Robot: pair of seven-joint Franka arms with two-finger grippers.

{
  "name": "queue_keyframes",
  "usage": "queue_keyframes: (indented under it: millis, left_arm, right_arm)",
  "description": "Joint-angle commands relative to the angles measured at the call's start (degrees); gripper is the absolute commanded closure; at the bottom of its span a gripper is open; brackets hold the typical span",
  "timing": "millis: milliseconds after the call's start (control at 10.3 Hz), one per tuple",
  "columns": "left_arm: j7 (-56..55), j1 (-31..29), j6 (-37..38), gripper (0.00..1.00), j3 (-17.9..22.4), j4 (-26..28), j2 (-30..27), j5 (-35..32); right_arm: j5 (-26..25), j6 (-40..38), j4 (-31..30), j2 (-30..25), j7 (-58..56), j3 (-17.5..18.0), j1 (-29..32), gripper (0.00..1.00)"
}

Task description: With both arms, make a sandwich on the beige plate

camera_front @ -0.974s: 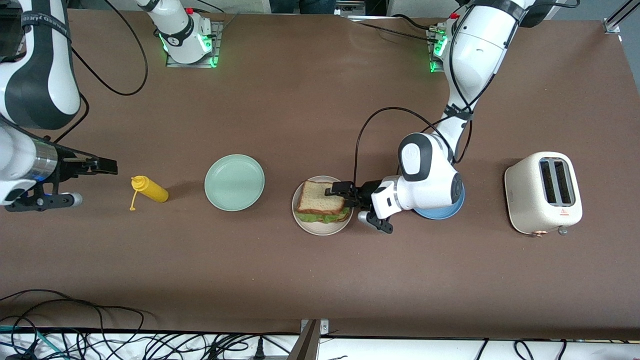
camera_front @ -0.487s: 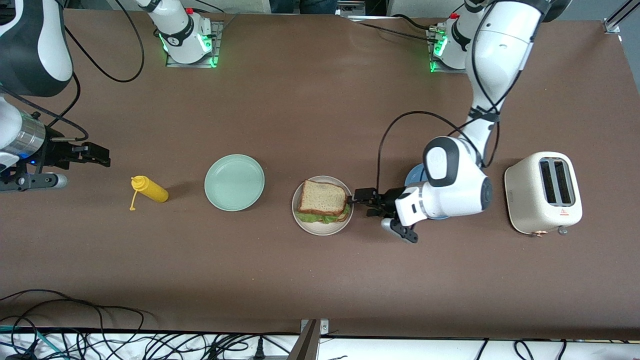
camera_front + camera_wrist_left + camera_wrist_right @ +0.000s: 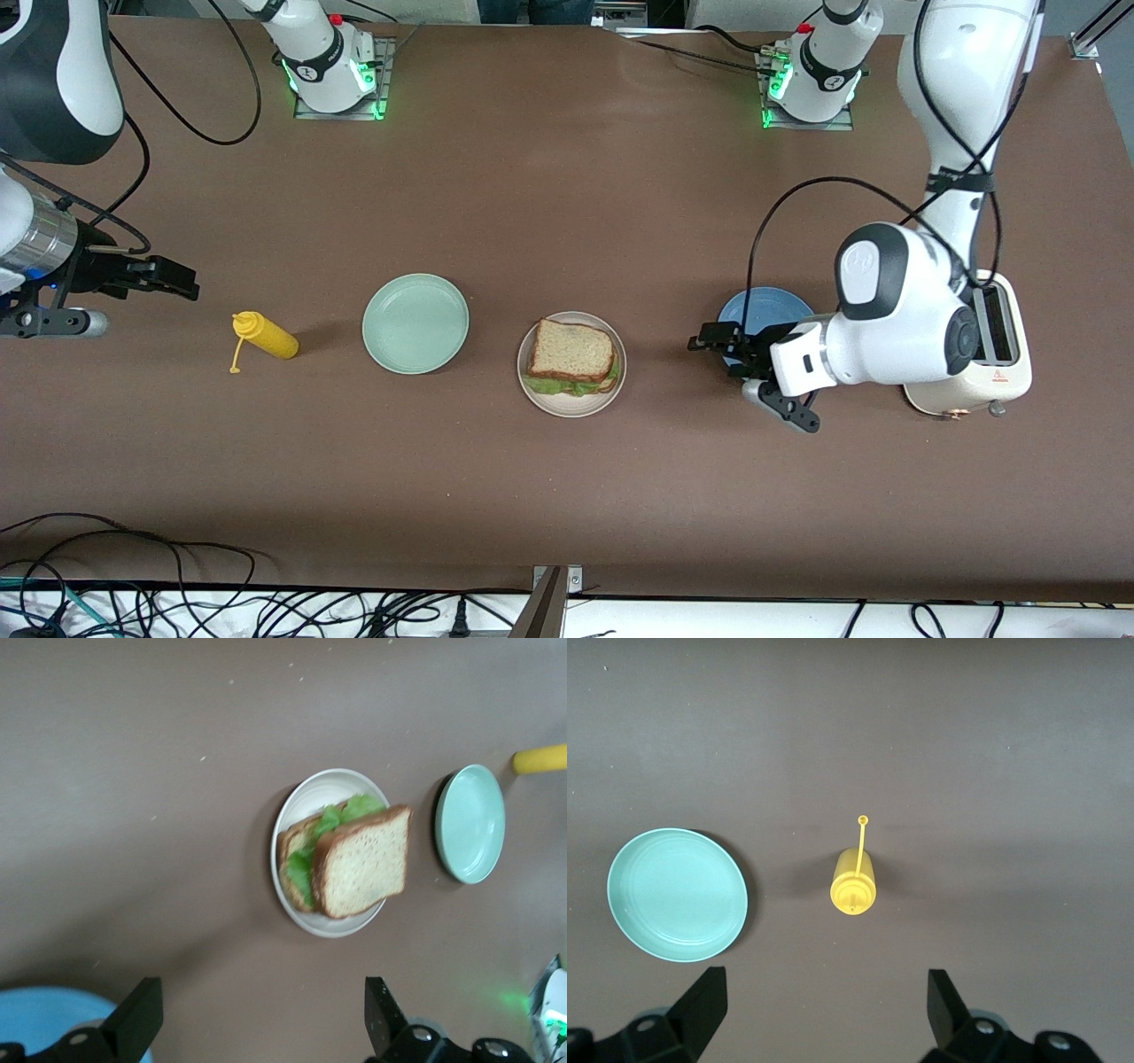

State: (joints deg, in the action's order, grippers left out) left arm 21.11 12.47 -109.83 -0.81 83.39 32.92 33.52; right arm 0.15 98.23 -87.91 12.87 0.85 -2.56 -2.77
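Looks basically done: the sandwich (image 3: 571, 359) sits assembled on the beige plate (image 3: 556, 404), mid-surface. The left claw (image 3: 709, 339) hangs over the blue plate (image 3: 753, 308), fingers apart and empty; the right claw (image 3: 182, 278) waits wide apart near the mustard bottle (image 3: 264, 335). I'd guess only parking remains.

— How many plates were there?
— Three: a beige plate (image 3: 540, 399), a mint-green plate (image 3: 415, 322) and a blue plate (image 3: 753, 310).
— And the rest?
— One sandwich (image 3: 571, 357), one yellow bottle (image 3: 264, 335), one toaster (image 3: 992, 368), two arms.
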Motion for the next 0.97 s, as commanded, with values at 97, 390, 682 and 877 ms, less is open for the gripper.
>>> queue_keyframes:
  millis: [97, 390, 682, 877]
  left_arm:
    - [-3.26, -1.91, 6.98, 0.0, -0.16, 0.37, -5.57, -12.04]
    - [-5.27, -3.24, 12.52, 0.0, -0.07, 0.28, -10.58, -19.51]
    - [-10.02, -2.97, 16.48, 0.0, -0.42, -0.33, -15.23, -25.75]
    - [-10.82, -3.76, 17.45, 0.0, -0.51, 1.68, -20.67, -29.64]
  right_arm:
    - [1.08, 0.04, -0.16, -0.65, 1.17, 0.27, 0.74, 0.0]
    - [1.25, -0.66, 0.1, -0.47, 0.73, -0.52, 0.83, 0.0]
    - [1.25, -0.76, 0.1, -0.48, 0.82, -0.52, 0.83, 0.0]
    - [1.34, -0.76, 0.1, -0.47, 0.91, -0.52, 0.83, 0.0]
